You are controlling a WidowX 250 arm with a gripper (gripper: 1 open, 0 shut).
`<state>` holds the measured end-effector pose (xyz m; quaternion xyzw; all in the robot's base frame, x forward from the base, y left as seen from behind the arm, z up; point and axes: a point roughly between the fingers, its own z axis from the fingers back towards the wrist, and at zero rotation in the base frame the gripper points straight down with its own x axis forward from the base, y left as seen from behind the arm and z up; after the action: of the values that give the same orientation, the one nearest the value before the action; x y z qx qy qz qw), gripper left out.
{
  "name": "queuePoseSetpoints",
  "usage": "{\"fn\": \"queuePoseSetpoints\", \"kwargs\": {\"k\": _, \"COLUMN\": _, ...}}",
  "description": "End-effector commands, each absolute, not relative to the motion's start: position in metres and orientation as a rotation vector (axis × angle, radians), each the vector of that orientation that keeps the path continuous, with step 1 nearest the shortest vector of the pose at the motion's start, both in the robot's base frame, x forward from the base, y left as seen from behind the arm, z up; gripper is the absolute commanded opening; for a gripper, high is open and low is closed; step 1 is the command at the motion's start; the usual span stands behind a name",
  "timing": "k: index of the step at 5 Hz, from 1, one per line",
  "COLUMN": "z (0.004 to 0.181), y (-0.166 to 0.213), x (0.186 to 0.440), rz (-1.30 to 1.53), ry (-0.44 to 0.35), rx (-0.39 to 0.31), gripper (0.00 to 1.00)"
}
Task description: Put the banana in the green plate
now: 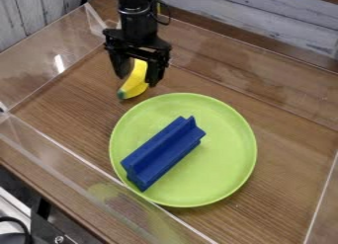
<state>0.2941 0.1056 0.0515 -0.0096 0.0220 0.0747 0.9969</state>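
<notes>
Camera view, seen from above and a little from the side. Black gripper (137, 66) pointing straight down, fingers spread wide, one on each side of the upper half of the banana (133, 82). Not possible to tell whether the fingers (161, 66) touch the fruit; no pinching visible, gap between them wider than the banana. Nothing lifted, nothing held.

Banana lying flat on the wooden table (79, 100), outside the green plate (224, 129), just beside its upper left rim, close but apart from it. Long axis running from upper right to lower left in the picture, slightly curved. Upper end hidden between the fingers; lower end, dark green at the tip, pointing toward the lower left, away from the gripper and along the edge of the plate. Yellow, smooth, shorter than the blue block (164, 151).

Blue block resting inside the plate, left of its centre, long axis also diagonal, from upper right down to lower left, roughly parallel to the banana. Lower end reaching close to the plate's front left rim. Ridge along its top, angular shape.

Plate round, lime green, shallow raised rim, sitting on the table in the middle of the picture, right half bare.

Clear plastic walls (53, 139) around the table surface, reflecting some light at the left and front. Pale plank wall (264, 16) behind, at upper right.
</notes>
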Motion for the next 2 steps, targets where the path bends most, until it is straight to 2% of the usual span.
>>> {"fn": "queuePoseSetpoints", "kwargs": {"k": 1, "z": 0.0595, "y": 0.1126, "x": 0.2989, "rz": 0.169, "ry": 0.006, "rx": -0.014, "gripper": 1.00}}
{"fn": "queuePoseSetpoints", "kwargs": {"k": 2, "z": 0.0585, "y": 0.1132, "x": 0.3004, "rz": 0.174, "ry": 0.003, "rx": -0.017, "gripper": 1.00}}
